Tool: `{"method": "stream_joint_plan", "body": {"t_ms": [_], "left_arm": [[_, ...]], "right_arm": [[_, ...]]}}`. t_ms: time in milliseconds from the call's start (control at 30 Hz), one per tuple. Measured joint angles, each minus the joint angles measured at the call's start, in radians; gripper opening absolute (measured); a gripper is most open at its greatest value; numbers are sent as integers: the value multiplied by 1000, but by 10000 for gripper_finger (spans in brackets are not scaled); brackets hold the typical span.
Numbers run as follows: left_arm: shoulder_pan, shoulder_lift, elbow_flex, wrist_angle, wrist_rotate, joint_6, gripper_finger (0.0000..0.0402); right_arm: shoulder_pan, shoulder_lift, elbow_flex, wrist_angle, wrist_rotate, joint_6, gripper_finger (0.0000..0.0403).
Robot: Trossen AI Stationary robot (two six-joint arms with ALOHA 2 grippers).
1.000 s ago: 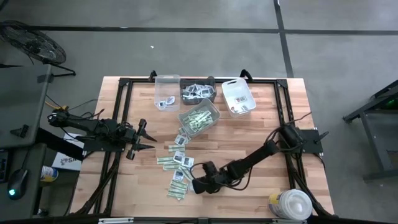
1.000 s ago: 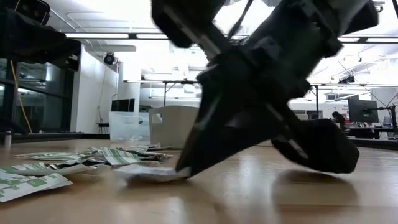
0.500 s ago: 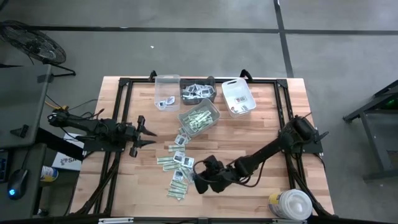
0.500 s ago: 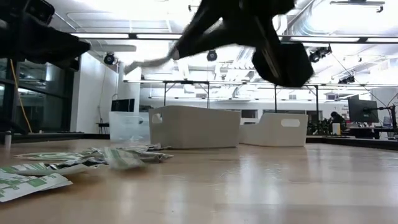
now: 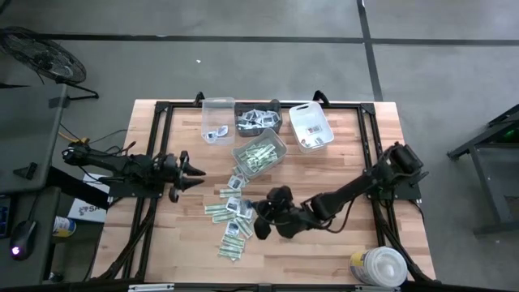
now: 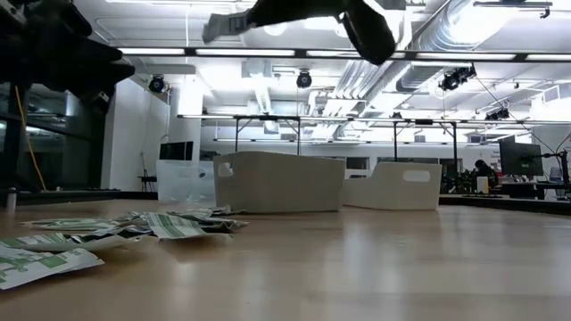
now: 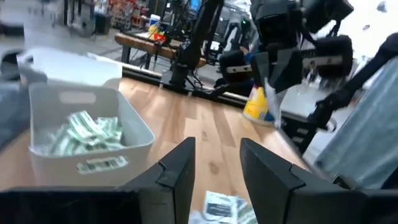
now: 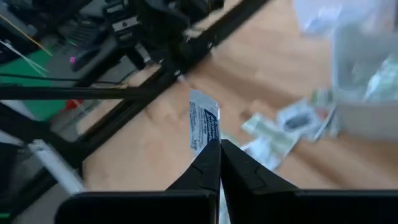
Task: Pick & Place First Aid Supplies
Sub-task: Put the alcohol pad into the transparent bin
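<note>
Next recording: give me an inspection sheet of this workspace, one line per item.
Surface: wooden table, black frame rails on it.
Job's things: loose packets scattered mid-table; more in the bins at the far side; one white packet held up.
Clutter: big white tub at the near right corner.
Grippers: right gripper shut on the white packet, lifted off the table; left gripper open, empty, waiting at the left.
Cables: along the left arm's base.
Surroundings: grey floor; lab benches behind.

Green-white strip packets (image 5: 233,235), white pkt w/ blue print (image 8: 203,126), black tool (image 8: 219,163), tan wood table (image 5: 324,251)
</note>
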Motion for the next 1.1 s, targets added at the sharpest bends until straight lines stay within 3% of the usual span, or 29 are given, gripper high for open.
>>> {"method": "stream_joint_plan", "body": {"t_ms": [233, 533, 767, 1100], "left_arm": [[0, 1, 0, 30, -20, -167, 128], [0, 69, 71, 106, -88, -141, 128], [0, 234, 131, 240, -124, -86, 128], [0, 515, 240, 306, -157, -65, 128]], "right_arm": [[-82, -4, 0, 176, -33, -297, 0], [-207, -4, 2, 262, -163, -434, 0], [-278, -4, 2, 324, -265, -495, 0], [-329, -4, 2, 326, -340, -542, 0]]}}
